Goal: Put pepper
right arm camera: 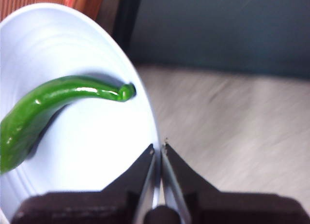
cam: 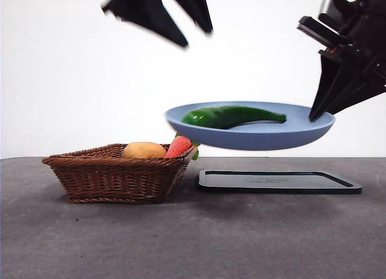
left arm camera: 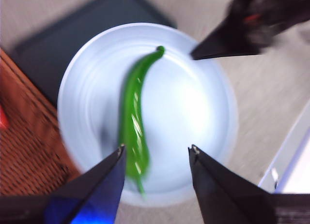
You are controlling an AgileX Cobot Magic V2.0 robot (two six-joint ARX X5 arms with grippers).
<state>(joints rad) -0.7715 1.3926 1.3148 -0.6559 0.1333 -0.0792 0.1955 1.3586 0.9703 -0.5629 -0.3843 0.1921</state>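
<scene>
The table is a dark grey, matte, slightly textured surface. Behind it stands a plain white wall with no markings.

A blue plate is held in the air, clear of the table, above a flat black tray that lies on the table. The pepper lies on the plate, on its side, its thick end toward the basket side and its thin curved end toward the right tool.

The right tool is clenched on the plate's rim at the side away from the basket; the right wrist view shows its two jaws pinched together with the rim edge between them.

The left tool hovers above the plate, released, jaws spread apart and empty. In the left wrist view the pepper runs past one jaw tip, below it.

A brown wicker basket rests on the table just beside the tray. It holds a yellow-orange lump and a red-orange vegetable, touching each other.
</scene>
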